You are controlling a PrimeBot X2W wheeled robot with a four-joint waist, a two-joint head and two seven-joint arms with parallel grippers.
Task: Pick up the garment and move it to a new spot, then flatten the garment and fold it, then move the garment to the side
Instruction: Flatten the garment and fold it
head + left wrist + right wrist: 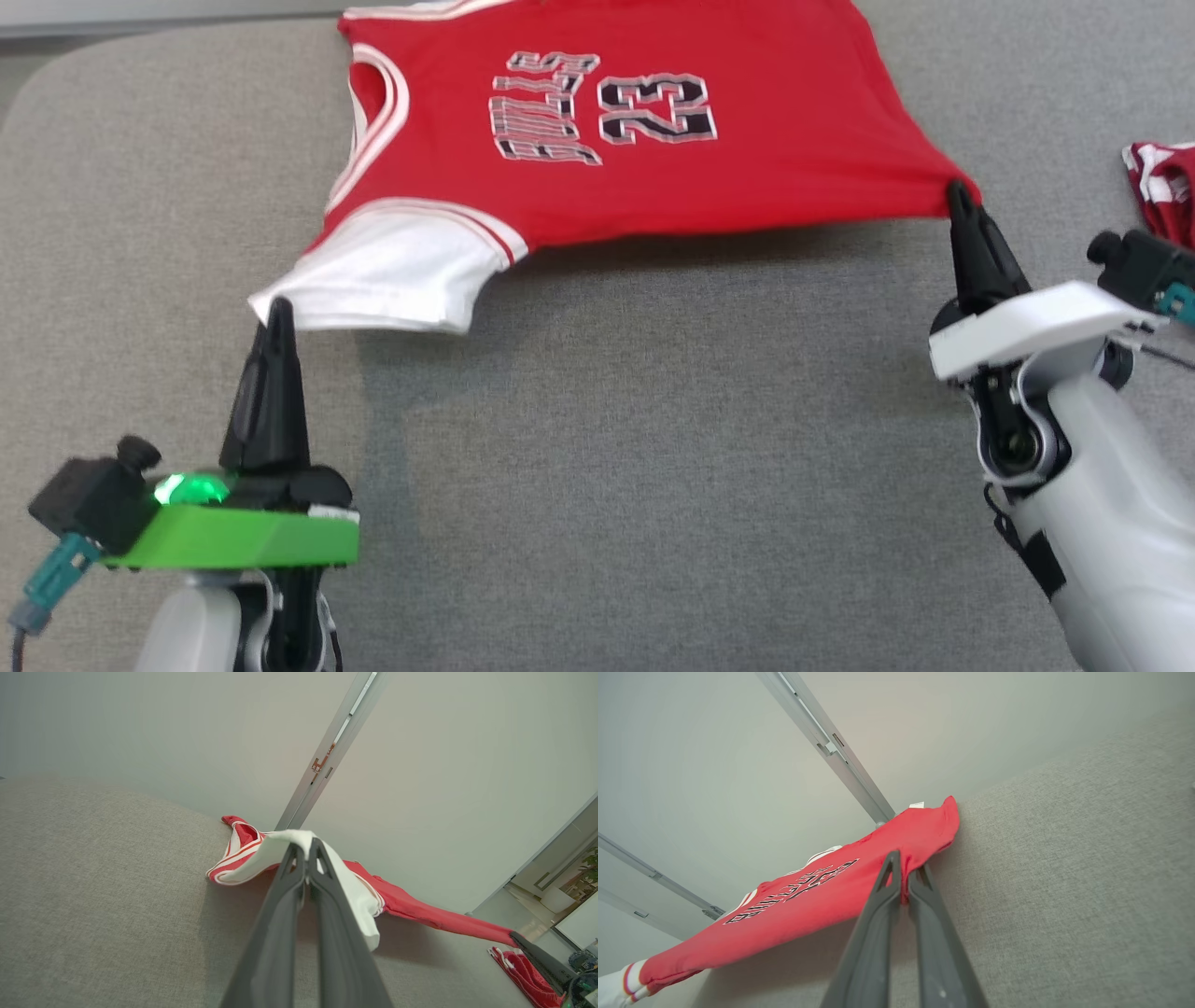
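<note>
Two pinches hold your red 23 basketball jersey (766,177) taut, upper frame: left gripper (278,310), right gripper (957,193); fold, side-move remain.

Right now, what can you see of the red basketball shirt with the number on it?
The red basketball jersey looks like soft cloth, with white-and-red trim, a white sleeve and black-and-white lettering with 23. Its far part lies on the grey fabric surface; its near edge is lifted and stretched. The left gripper pinches the sleeve's corner; the right gripper pinches a red corner.
</note>
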